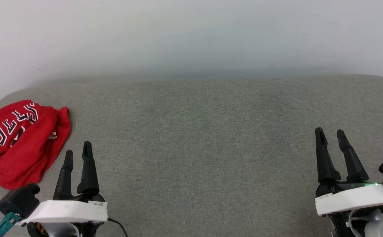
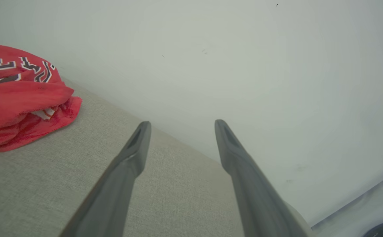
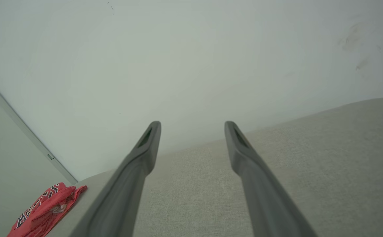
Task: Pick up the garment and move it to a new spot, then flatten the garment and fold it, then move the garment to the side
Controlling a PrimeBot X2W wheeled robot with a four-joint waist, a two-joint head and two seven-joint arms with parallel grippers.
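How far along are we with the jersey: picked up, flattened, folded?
Done: nothing visible. The red jersey shirt with BULLS lettering lies crumpled at the left edge of the grey fabric surface. In hand: nothing; the left gripper, beside the shirt, and the right gripper are open and empty. Left: pick up, move, flatten, fold, set aside.

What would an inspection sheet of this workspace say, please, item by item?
Surface: grey fabric surface, flat, rounded far corners.
Job's things: red garment crumpled in a heap at the surface's left edge, BULLS lettering showing, not held.
Clutter: nothing seen.
Grippers: left gripper open, beside the garment and apart from it; right gripper open, over the surface's right side, holding nothing.
Cables: thin black cable trailing from the left wrist.
Surroundings: pale wall behind the surface, faint scuffs at its upper right.
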